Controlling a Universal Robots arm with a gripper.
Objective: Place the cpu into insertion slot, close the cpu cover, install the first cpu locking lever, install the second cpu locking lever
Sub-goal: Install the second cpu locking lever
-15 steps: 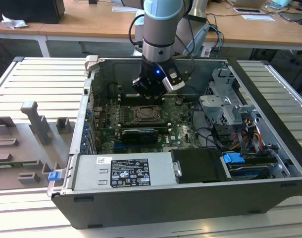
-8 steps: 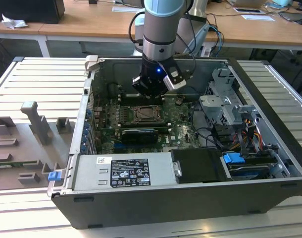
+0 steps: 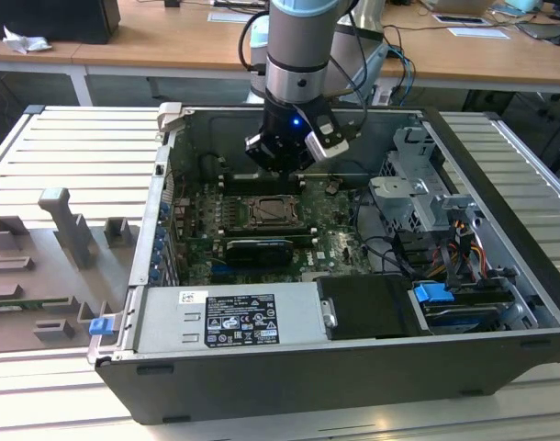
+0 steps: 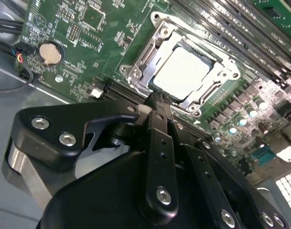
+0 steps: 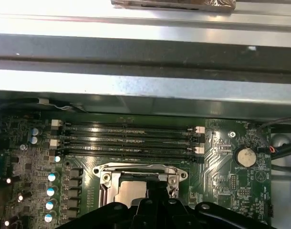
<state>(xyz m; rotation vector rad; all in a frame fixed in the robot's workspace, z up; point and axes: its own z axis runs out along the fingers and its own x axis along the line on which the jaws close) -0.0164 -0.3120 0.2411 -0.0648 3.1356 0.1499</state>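
Wooden desks ran along the top of the exterior view behind one open black computer case (image 3: pixel 289 377) on a ribbed metal table (image 3: pixel 60 147), with one grey fixture block (image 3: pixel 64 220) at middle left. At centre, the single gripper (image 3: pixel 278 163) hung just above the insertion slot (image 3: pixel 273 213); its fingers were closed. One pale square cpu (image 4: pixel 181 72) lay seated in the socket, framed by the silvery cpu cover (image 4: pixel 136 71), beside four long black memory slots (image 5: pixel 126 140) and one round coin cell (image 5: pixel 244 156) on green board.

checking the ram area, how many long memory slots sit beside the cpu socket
4 memory slots show in the first wrist view, parallel in one bank between the insertion slot and the case wall. The gripper may hide others.
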